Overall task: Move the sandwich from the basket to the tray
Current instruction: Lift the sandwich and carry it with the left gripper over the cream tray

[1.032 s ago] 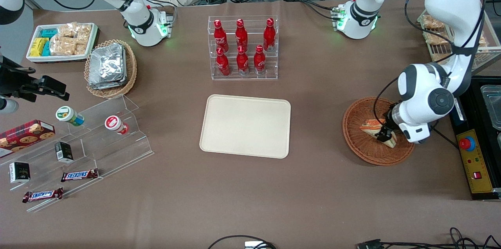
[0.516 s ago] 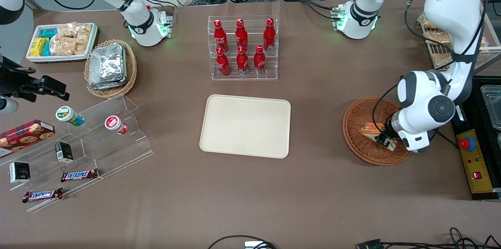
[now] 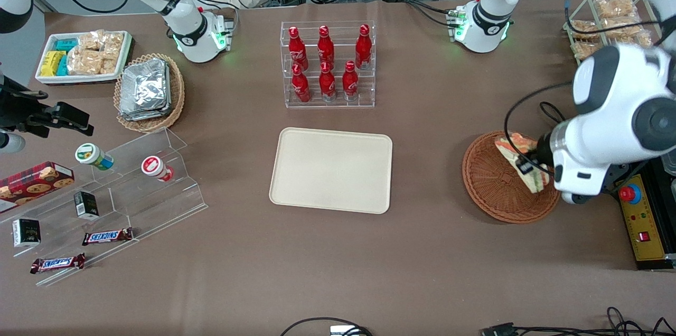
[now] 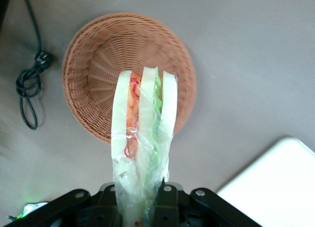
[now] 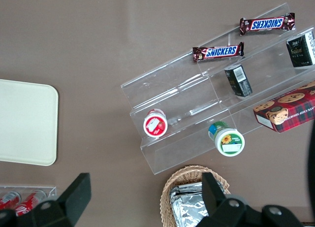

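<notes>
Gripper (image 3: 528,166) clamped the sandwich (image 3: 523,161), lifted clear above the basket (image 3: 488,188) at the working arm's end. Bare tabletop separated basket from tray (image 3: 331,169). Fingertips hidden under the wrapper.

Hand (image 4: 140,207) grips sandwich (image 4: 142,138) abv basket (image 4: 98,64).

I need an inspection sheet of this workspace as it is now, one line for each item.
Surface: brown table, flat.
Job's things: sandwich lifted above the basket; tray bare.
Clutter: cola bottles, foil packets, Snickers bars, cookie box.
Grippers: gripper shut on the sandwich, above the basket.
Cables: black cable on the table beside the basket.
Surroundings: emergency-stop box near the working arm.
</notes>
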Available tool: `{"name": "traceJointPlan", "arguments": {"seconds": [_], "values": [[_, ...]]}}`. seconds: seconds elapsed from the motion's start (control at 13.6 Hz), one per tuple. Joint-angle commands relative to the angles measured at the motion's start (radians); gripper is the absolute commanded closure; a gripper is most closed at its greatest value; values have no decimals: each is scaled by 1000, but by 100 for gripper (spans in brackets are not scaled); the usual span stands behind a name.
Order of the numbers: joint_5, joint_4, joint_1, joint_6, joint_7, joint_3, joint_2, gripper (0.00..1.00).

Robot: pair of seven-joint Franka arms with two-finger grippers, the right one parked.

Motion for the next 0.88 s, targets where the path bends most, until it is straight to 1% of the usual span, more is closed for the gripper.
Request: {"name": "traceJointPlan", "arguments": {"seconds": [0.0, 0.07, 0.22, 0.29, 0.44, 0.59, 0.66, 0.81], "values": [[-4, 94, -62, -37, 73, -57, 57, 100], [4, 111, -95, -35, 83, -78, 82, 100], [11, 141, -201, -25, 110, -83, 154, 100], [10, 164, -250, -6, 130, -83, 197, 100], [5, 190, -330, 64, 115, -83, 278, 100], [2, 180, -384, 123, 120, -83, 330, 100], [1, 177, -393, 168, 117, -83, 372, 100], [14, 163, -433, 244, 107, -81, 423, 100]]}}
